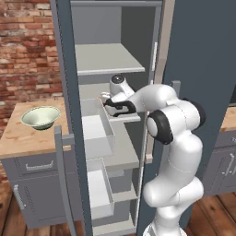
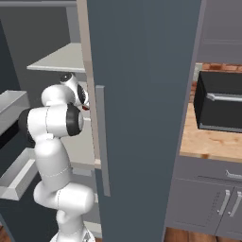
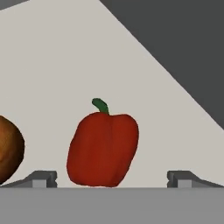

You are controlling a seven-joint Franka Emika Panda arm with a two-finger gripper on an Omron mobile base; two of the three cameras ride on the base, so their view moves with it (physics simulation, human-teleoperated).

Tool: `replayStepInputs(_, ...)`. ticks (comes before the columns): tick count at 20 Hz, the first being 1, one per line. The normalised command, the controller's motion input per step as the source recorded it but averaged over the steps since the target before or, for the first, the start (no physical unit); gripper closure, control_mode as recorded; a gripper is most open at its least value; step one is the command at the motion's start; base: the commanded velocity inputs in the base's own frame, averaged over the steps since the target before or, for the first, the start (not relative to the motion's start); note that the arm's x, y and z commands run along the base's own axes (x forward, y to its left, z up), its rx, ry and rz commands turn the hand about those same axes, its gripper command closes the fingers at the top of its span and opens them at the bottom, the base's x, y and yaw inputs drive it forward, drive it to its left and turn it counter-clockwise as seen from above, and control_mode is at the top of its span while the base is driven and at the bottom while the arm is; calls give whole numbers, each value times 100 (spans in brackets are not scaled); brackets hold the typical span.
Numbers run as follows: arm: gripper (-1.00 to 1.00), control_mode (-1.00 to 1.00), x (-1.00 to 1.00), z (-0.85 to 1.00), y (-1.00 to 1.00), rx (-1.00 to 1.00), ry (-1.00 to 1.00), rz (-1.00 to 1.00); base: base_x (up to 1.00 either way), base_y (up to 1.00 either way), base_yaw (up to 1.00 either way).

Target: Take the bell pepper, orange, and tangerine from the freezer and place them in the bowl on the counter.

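Two dark fingertips (image 3: 43,178) of my claw (image 3: 112,179) spread wide, empty, flanking glossy red bell pepper (image 3: 103,148) on pale grey shelf of tall blue-grey freezer (image 1: 69,92). Round orange-brown fruit (image 3: 8,151) beside pepper. Pale greenish bowl (image 1: 40,116) sits on speckled wooden counter (image 1: 23,138). I read no writing.

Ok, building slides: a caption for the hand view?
Open gripper lined up on the red bell pepper on a pale freezer shelf, round orange-brown fruit beside.
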Motion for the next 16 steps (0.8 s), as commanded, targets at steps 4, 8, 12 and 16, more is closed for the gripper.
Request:
replayStepInputs(4,-100,-100,23,-3,3,3,0,-4,0,0,0)
replayStepInputs(8,-100,-100,18,-4,2,3,0,-4,0,0,0)
replayStepInputs(12,-100,-100,14,-12,3,1,0,-4,0,0,0)
replayStepInputs(16,-100,-100,9,-14,1,0,0,-4,0,0,0)
